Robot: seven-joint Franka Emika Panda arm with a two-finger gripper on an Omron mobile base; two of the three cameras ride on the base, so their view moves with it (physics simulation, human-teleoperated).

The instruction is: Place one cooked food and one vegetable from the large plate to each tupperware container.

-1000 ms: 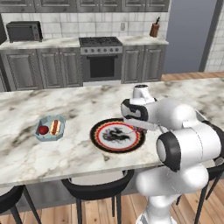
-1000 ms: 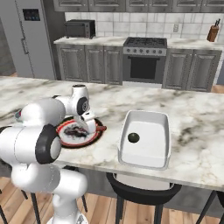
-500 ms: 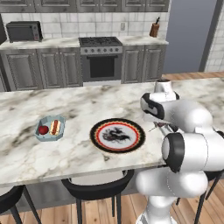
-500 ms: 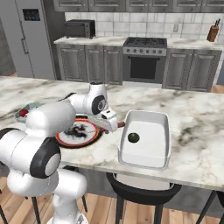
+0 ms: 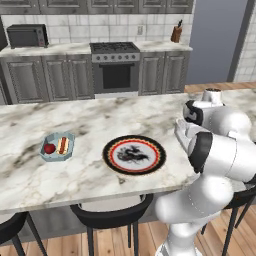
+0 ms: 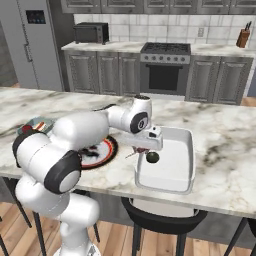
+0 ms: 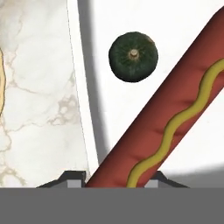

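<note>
My gripper hangs over the left end of the white tupperware container, shut on a red sausage with a mustard line. The sausage slants across the hand view, above the container floor. A dark green round squash lies in that container, close to its left wall, and also shows as the squash just under the hand. The large plate with its swirly figure sits on the island left of the hand. Farther left, the pale-blue tupperware container holds a red round item and a hot dog.
The marble island carries everything, and dark stools stand under its near edge. A stove and grey cabinets line the back wall. A fridge stands at the far left in the right base view.
The arm has swung from above the large plate over to the white container, carrying the sausage. The jaws have narrowed slightly.
</note>
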